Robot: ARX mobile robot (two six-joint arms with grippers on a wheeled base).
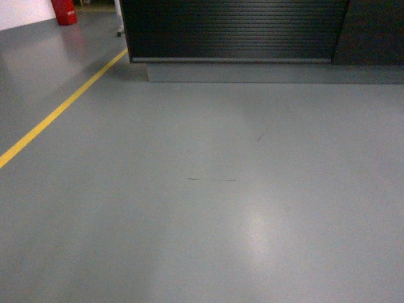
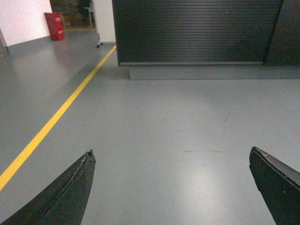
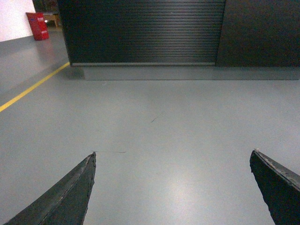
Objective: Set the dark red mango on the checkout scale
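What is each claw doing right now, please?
Left claw: open, holding nothing, only grey floor between its fingers.
Right claw: open, holding nothing, facing the checkout.

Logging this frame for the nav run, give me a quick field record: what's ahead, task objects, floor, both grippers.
ahead: checkout, black front of horizontal ribbed slats on a grey plinth; its top is out of frame
dark red mango: not in view
scale: not in view
floor: grey, glossy, with a yellow line running diagonally on the left
far left: red object by a white wall
left gripper: open, nothing between the fingers
right gripper: open, nothing between the fingers
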